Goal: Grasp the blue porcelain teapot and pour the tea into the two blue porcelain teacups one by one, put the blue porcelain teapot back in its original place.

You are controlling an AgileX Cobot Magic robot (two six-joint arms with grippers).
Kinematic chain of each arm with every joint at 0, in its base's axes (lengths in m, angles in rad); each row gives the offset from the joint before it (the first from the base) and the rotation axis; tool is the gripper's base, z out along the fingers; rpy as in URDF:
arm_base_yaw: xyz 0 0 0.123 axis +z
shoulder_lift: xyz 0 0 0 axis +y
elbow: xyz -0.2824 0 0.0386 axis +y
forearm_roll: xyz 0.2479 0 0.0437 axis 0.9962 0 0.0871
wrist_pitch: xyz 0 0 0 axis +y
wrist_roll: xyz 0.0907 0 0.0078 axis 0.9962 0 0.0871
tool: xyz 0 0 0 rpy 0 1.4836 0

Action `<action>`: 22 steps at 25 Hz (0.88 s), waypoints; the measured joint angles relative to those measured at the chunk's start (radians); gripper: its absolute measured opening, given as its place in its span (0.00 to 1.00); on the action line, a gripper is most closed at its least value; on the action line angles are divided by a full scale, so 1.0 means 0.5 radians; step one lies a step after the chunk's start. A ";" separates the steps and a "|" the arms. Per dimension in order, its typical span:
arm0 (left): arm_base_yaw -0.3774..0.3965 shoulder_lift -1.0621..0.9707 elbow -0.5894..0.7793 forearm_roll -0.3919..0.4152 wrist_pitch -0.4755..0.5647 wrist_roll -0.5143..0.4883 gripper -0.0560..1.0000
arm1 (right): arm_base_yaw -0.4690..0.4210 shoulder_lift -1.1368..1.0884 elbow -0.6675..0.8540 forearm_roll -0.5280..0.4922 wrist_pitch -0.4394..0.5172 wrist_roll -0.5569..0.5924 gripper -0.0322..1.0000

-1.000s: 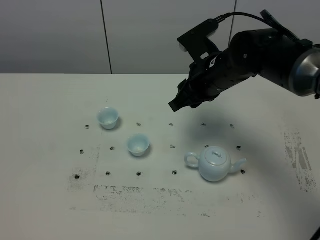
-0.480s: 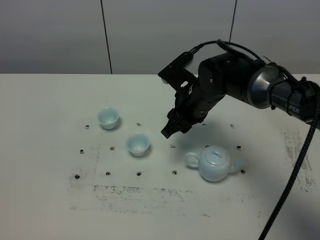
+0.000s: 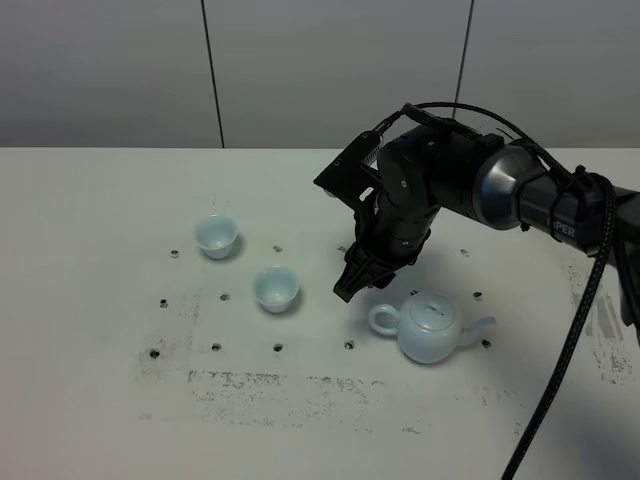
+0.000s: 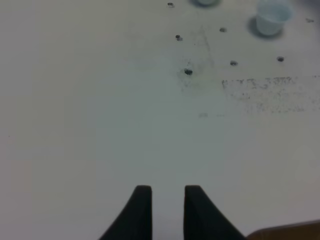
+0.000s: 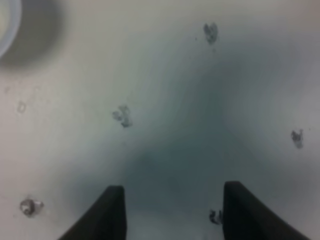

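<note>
The blue porcelain teapot stands upright on the white table, lid on, handle to the left, spout to the right. The two blue porcelain teacups stand to its left, one farther back and one nearer. My right gripper is open and empty, low over the table between the nearer cup and the teapot's handle, touching neither. In the right wrist view the gripper shows spread fingers over bare table, with a cup rim at the corner. My left gripper is slightly open and empty; one cup shows far off.
The white table has several small dark screw holes and grey scuff marks in front of the cups. A black cable hangs from the right arm at the right side. A grey wall stands behind.
My right arm has moved down, from higher up to low over the table beside the teapot's handle. The teapot and cups have not moved.
</note>
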 joint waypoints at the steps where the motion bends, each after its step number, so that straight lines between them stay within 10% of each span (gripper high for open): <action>1: 0.000 0.000 0.000 0.000 0.000 0.000 0.26 | 0.005 0.000 0.000 -0.017 0.005 0.010 0.47; 22: 0.000 0.000 0.000 0.000 0.000 -0.002 0.26 | 0.066 0.013 0.000 0.183 0.274 -0.185 0.46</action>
